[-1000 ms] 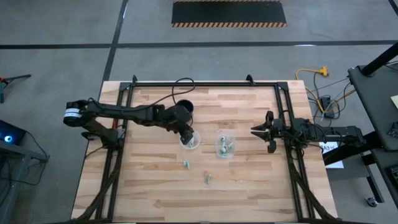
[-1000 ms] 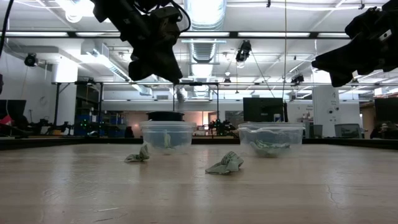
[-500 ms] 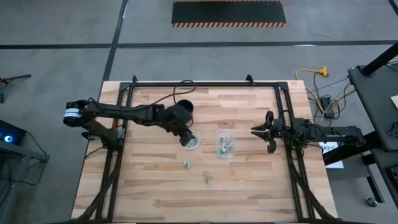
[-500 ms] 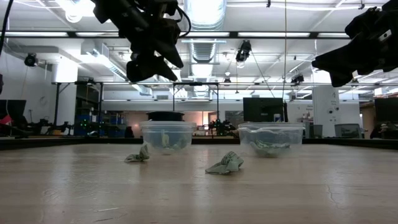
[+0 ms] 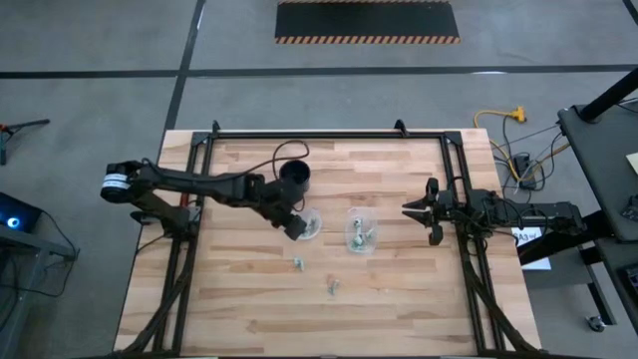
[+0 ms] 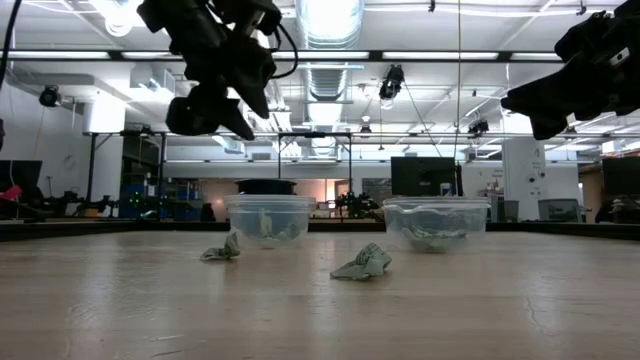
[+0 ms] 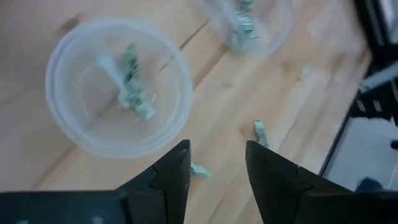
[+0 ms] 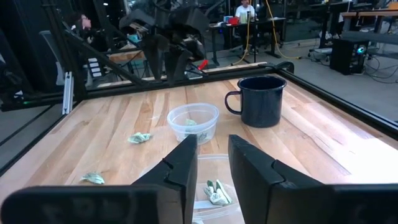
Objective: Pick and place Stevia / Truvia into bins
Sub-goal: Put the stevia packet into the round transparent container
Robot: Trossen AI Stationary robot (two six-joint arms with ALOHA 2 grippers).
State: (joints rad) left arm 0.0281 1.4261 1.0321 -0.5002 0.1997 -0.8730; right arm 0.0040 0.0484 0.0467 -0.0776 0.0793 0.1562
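Overhead, table-level and two wrist cameras, all sharing the table.

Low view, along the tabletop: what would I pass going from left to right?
Crumpled green-and-white paper packet → small round clear plastic cup with a packet inside → second crumpled green-and-white packet → second clear plastic cup holding packets.

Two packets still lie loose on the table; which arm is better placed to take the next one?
Left. The left gripper hangs open by the near cup, close to the loose packets. The right gripper waits at the table's right edge, beyond the other cup.
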